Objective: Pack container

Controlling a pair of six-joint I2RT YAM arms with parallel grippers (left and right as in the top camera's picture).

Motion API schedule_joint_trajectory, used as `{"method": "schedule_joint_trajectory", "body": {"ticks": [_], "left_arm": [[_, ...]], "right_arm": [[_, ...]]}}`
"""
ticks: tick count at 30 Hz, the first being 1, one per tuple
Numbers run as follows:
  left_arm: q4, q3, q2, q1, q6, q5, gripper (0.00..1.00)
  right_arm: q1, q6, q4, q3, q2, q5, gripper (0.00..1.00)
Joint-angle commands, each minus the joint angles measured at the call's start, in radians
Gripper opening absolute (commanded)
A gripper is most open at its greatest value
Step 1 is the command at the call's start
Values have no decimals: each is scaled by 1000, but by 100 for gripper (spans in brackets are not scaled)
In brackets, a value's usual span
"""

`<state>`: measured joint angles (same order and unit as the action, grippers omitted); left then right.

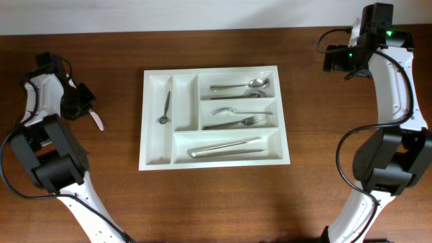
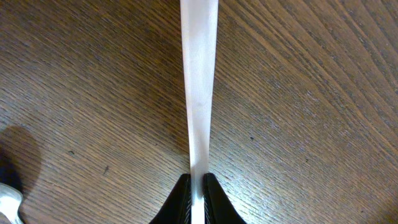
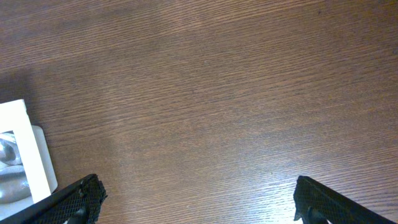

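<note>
Two arms flank the container, the white five-compartment tray lying flat in the middle of your brown wooden surface.

Your left end effector is pressed together on a thin white strip. It pinches it partway along between its black fingertips. The strip runs straight away from them over the wood grain and out of the top of the left wrist view. From overhead you see it as a short pale piece poking toward the tray, well left of the container's edge. You cannot tell what kind of utensil it is, nor whether it touches the wood.

Your right end effector is spread wide near the far right corner of the surface, with only wood grain showing between its fingers. Its wrist view catches one corner of the container at the left edge.

Inside the container, a small spoon lies along the leftmost upright compartment. Two spoons lie in the far long compartment, bowls to the right. A spoon and a fork lie in the middle one. Long silver pieces that look like knives lie in the near one.
</note>
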<state>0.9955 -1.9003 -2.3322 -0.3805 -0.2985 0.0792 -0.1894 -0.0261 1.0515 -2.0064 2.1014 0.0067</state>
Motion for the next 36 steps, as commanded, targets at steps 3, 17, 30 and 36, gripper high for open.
{"method": "schedule_joint_trajectory", "body": {"ticks": [3,17,30,36], "left_arm": [[7,-14,-24,1,11,4,2],[11,-74,-20,1,12,3,2],[10,-96,-19,1,12,3,2],[28,-151,-14,1,16,4,2]], "right_arm": [[-2,-9,0,2,-17,2,99],[-2,-9,0,2,-17,2,99],[-2,-9,0,2,-17,2,99],[-2,-9,0,2,-17,1,99]]}}
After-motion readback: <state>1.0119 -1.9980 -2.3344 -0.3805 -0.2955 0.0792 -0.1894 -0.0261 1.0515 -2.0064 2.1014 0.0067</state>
